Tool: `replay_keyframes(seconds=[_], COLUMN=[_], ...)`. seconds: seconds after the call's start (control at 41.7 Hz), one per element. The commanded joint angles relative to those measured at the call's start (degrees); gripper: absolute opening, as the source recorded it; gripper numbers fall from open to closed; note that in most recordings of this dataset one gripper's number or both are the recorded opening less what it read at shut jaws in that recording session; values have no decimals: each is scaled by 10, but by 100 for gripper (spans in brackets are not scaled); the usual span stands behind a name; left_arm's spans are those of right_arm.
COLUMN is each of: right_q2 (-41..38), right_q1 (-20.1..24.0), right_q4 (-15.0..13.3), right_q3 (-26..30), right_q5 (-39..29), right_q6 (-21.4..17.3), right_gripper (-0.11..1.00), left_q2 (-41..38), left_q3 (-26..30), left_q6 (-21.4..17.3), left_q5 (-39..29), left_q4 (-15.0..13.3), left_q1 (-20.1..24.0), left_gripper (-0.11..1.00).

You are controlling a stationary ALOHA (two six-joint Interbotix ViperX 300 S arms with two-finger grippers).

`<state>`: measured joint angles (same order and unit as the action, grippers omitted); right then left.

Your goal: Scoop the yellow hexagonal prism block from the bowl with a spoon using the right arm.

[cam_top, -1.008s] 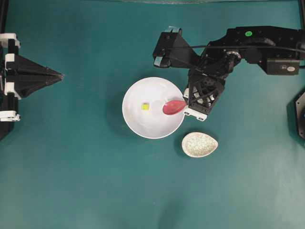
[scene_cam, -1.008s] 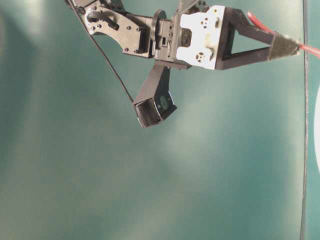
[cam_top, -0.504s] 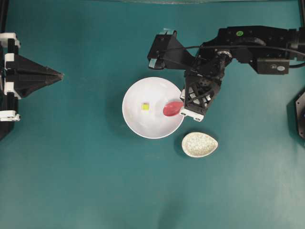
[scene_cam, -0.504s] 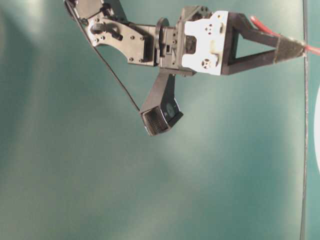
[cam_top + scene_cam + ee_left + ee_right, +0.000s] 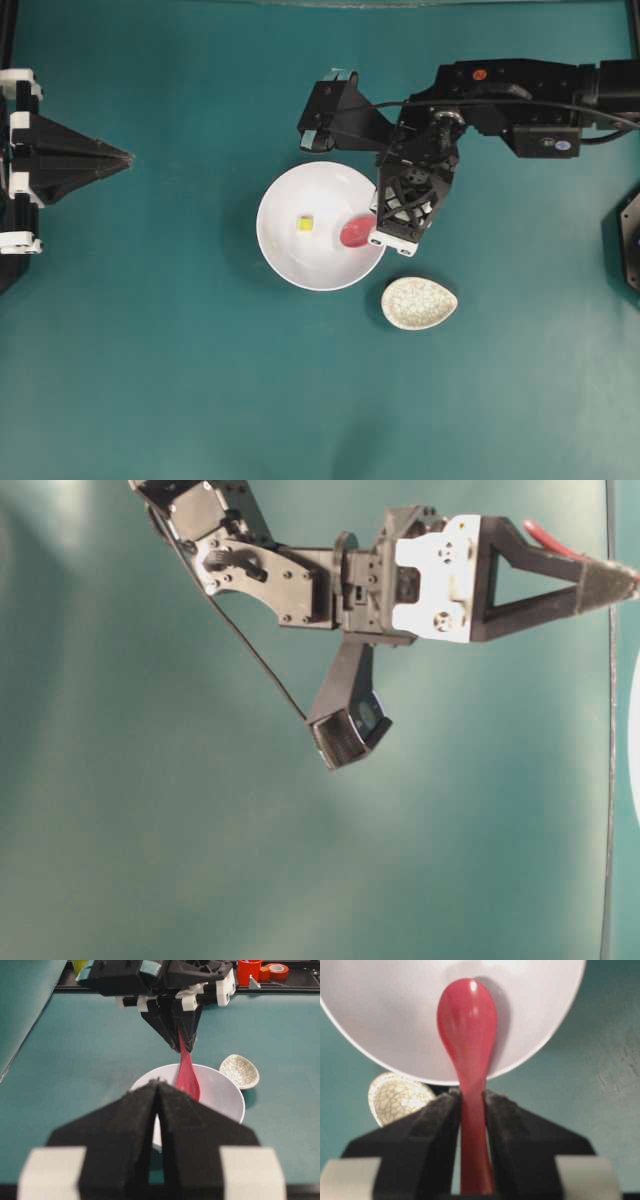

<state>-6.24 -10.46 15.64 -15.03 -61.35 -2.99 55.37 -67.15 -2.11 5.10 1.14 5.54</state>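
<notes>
Over the last second the right arm (image 5: 520, 85) has swung leftward and tipped its wrist, so the spoon (image 5: 355, 233) now shows foreshortened, its scoop dipping steeper into the bowl (image 5: 290, 265) than before; nothing else has shifted. Going left to right in the overhead view: the left end effector (image 5: 125, 157) sits parked at the left edge of the surface (image 5: 180, 380), its tips pressed together on nothing, well apart from the work. Next comes the bowl, and in it the yellow hexagonal prism block (image 5: 305, 224), lying left of centre on the white floor, near the spoon's scoop but with a clear gap between them. Then the right end effector (image 5: 378, 226), hanging over the bowl's right rim, clamped on the spoon's handle, which the right wrist view shows pinched between both pads. Below and right of the bowl lies a small speckled dish (image 5: 418, 303). The scoop looks not yet started. Judging from here, the main risk is the tiny block being pushed ahead of the spoon's lip and sliding up the bowl wall, or skidding away; too steep a dip could also press the rim and shove the bowl, or twist the glossy handle in the grip.
</notes>
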Motion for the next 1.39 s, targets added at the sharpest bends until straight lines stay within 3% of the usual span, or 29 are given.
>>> replay_keyframes(seconds=[0.0, 1.368], right_q2=[6, -31], right_q1=[0, 0], right_q4=[1, -3], right_q3=[13, 20], right_q5=[9, 132], right_q6=[1, 4], right_gripper=[22, 23], left_q2=[-3, -3], left_q3=[11, 12], left_q6=[-1, -2], left_q5=[5, 11], left_q4=[2, 4], left_q1=[2, 2], left_gripper=[0, 0])
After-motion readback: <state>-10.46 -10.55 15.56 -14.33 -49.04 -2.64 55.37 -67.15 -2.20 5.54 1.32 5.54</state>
